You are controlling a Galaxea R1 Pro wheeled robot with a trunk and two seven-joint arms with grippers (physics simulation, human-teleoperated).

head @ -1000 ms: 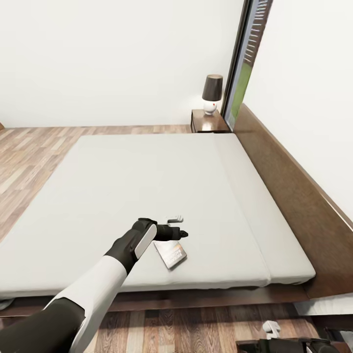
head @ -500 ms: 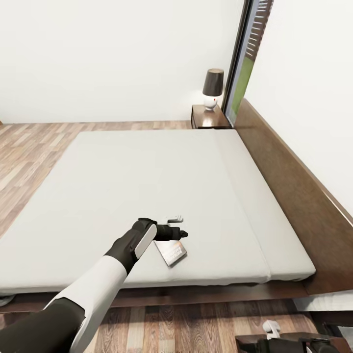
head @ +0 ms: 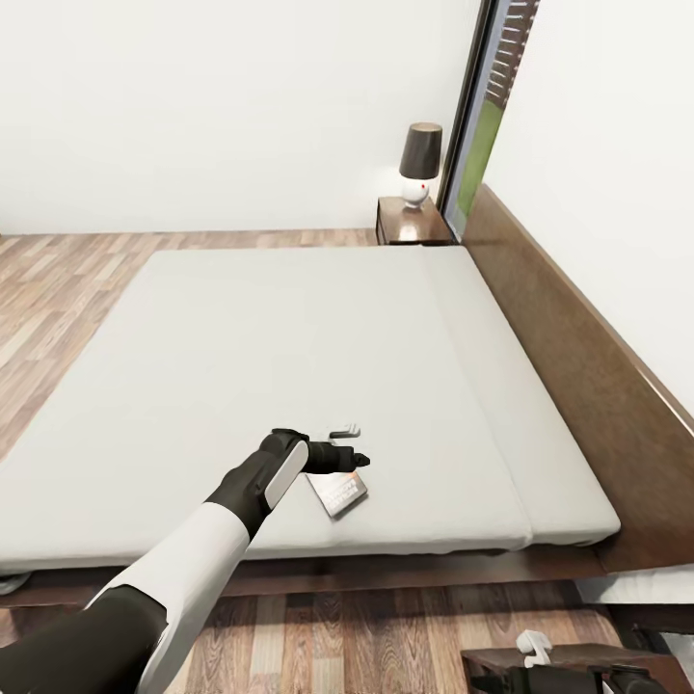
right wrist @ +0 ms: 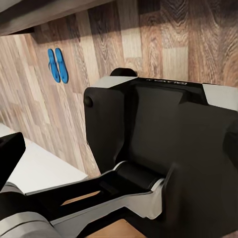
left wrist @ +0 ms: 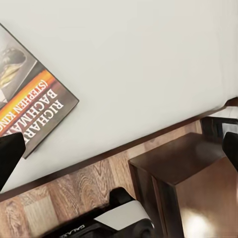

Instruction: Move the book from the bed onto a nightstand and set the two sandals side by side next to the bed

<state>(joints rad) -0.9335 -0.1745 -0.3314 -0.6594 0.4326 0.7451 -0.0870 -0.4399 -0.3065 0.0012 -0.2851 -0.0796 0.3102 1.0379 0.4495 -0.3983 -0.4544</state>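
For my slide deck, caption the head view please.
Left end effector poised over the book near the bed's front edge.

The book (left wrist: 29,106) cover reads "RICHARD BACHMAN" and "(STEPHEN KING".

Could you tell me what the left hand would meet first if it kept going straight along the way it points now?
Most likely the grey mattress of the bed: the left hand hovers well above it, aimed down at it beside the book. Depth is uncertain.
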